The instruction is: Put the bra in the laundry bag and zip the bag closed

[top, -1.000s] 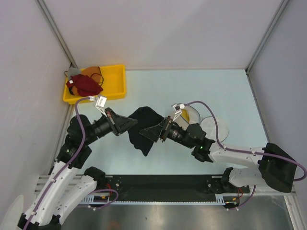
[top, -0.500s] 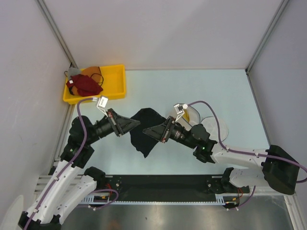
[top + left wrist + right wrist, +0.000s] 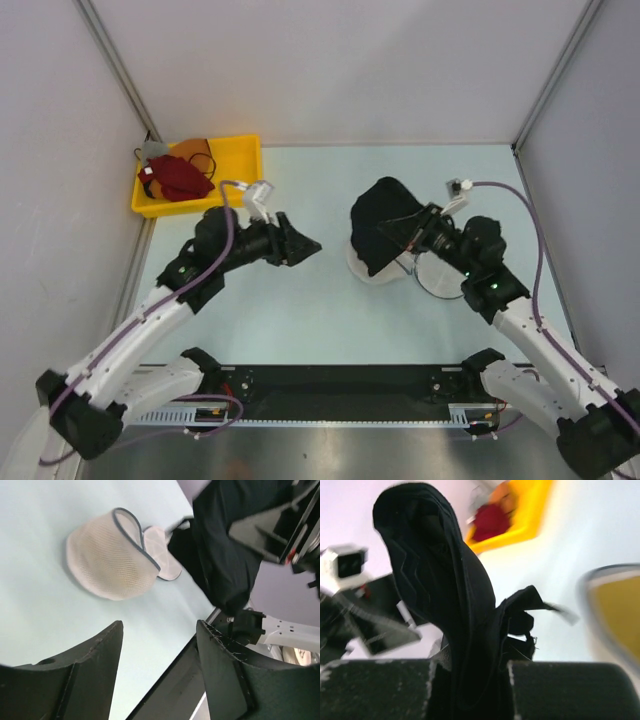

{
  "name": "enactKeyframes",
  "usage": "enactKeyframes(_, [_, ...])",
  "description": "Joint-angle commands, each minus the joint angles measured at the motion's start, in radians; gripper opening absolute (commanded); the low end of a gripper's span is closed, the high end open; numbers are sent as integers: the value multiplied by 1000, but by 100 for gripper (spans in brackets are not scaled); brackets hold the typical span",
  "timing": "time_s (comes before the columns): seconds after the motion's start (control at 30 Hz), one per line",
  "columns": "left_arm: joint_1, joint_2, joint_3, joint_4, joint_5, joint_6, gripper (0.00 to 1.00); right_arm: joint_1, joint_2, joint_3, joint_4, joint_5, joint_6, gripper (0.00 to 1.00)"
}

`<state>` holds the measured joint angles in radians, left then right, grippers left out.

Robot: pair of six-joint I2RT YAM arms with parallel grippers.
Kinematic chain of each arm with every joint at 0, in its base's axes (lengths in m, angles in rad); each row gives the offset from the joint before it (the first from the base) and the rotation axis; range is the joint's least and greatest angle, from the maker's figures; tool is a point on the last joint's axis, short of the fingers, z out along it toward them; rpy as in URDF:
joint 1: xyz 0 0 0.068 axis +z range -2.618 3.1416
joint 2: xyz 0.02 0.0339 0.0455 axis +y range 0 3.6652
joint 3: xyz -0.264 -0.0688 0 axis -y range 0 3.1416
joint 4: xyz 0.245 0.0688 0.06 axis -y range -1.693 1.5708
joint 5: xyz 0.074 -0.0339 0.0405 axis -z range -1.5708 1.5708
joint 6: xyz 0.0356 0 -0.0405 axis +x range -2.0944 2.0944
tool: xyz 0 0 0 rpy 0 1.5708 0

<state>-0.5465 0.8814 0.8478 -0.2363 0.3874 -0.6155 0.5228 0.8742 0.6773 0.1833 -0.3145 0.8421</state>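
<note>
My right gripper (image 3: 408,236) is shut on the black bra (image 3: 380,222) and holds it bunched up in the air. The bra (image 3: 445,585) fills the right wrist view and runs down between the jaws of the right gripper (image 3: 470,680). The laundry bag (image 3: 368,272), white mesh with dark rims, lies open on the table right under the bra. In the left wrist view the laundry bag (image 3: 110,562) lies left of the hanging bra (image 3: 220,545). My left gripper (image 3: 310,246) is open and holds nothing, well left of the bag; its jaws (image 3: 160,630) stand wide apart.
A yellow bin (image 3: 240,165) with red and orange clothing stands at the back left corner, and the yellow bin (image 3: 525,515) also shows in the right wrist view. Grey walls close in three sides. A black rail (image 3: 330,385) runs along the near edge.
The left gripper let go of the bra, opened and moved slightly down and to the right. The right gripper shut on the bra and carried it right, over the laundry bag.
</note>
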Motion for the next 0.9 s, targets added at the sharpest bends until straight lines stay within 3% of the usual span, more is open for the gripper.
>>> enactKeyframes(0.0, [-160, 216, 143, 54, -203, 106, 66, -319, -4, 73, -306, -285, -112, 0])
enactKeyframes(0.2, [-194, 599, 354, 103, -203, 160, 70, -633, 61, 38, -262, -541, -124, 0])
enactKeyframes(0.37, [-196, 856, 634, 6, -200, 247, 72, -685, 129, 31, -196, -615, -106, 0])
enactKeyframes(0.43, [-194, 954, 735, -33, -219, 279, 71, -692, 153, -5, -81, -659, -17, 0])
enactKeyframes(0.63, [-196, 1087, 861, -143, -254, 327, 65, -695, 196, -38, -28, -673, 64, 0])
enactKeyframes(0.87, [-196, 1110, 853, -149, -254, 336, 43, -688, 316, -41, 28, -687, 81, 0])
